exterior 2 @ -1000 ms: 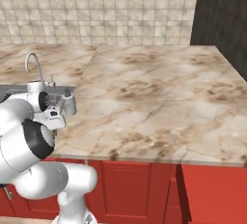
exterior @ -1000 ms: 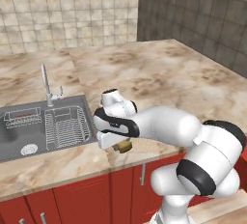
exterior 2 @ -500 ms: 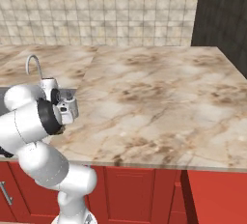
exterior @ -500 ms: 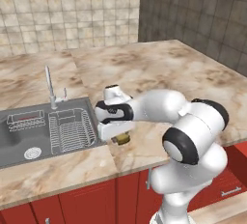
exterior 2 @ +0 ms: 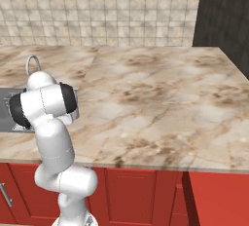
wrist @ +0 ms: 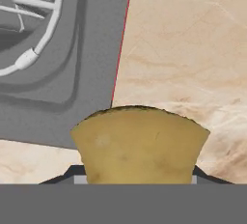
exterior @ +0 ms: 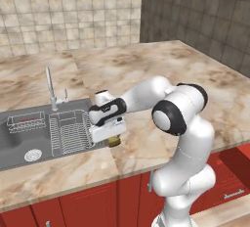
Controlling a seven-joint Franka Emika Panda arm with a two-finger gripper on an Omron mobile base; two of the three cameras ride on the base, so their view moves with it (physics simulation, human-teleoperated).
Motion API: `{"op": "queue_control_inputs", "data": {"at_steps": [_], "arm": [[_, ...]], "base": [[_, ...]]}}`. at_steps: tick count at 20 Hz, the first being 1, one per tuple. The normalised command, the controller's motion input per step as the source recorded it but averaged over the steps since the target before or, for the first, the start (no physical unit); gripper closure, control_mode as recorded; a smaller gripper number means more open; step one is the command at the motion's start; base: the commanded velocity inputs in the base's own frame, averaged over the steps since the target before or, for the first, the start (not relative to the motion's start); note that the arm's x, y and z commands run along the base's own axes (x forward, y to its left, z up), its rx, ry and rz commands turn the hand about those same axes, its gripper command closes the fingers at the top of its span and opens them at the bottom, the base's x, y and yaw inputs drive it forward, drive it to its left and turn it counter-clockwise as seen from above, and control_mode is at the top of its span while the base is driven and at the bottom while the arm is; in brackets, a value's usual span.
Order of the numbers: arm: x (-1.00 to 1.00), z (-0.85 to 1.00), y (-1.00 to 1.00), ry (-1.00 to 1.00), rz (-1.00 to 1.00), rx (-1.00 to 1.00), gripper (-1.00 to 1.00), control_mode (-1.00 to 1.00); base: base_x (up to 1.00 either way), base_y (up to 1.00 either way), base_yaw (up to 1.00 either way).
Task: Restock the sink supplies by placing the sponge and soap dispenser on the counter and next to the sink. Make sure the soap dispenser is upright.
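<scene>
Left base view, left to right: sink is sunk into the table, with the wire rack in its right half and the chrome faucet behind it. Claw points down right at the sink's right edge, above the table strip beside the basin. Sponge is pinched at the claw tip, a small tan lump poking out below the white hand, at or just above the table surface; contact with the table can't be judged. Arm reaches in from the right, elbow high.

Right base view: faucet and sink edge are at far left, mostly behind the arm; the table runs wide to the right above red cabinet fronts.

Hand view: sink rim and rack wire at left, table at right. Sponge sits low centre between the fingertips, claw clenched on it, hanging over the seam between sink and table.
</scene>
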Motion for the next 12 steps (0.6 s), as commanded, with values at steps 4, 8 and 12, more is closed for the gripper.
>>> {"op": "queue_control_inputs", "data": {"at_steps": [4, 8, 12], "arm": [[0.27, -0.29, 0.06, 0.00, -0.09, -0.05, 1.00, -1.00], [0.26, -0.24, -0.06, 0.00, -0.06, -0.01, 1.00, -1.00], [0.05, -0.25, -0.10, 0.00, -0.02, 0.00, 1.00, -1.00]], "base": [[0.00, 0.00, 0.00], [0.00, 0.00, 0.00], [0.00, 0.00, 0.00]]}}
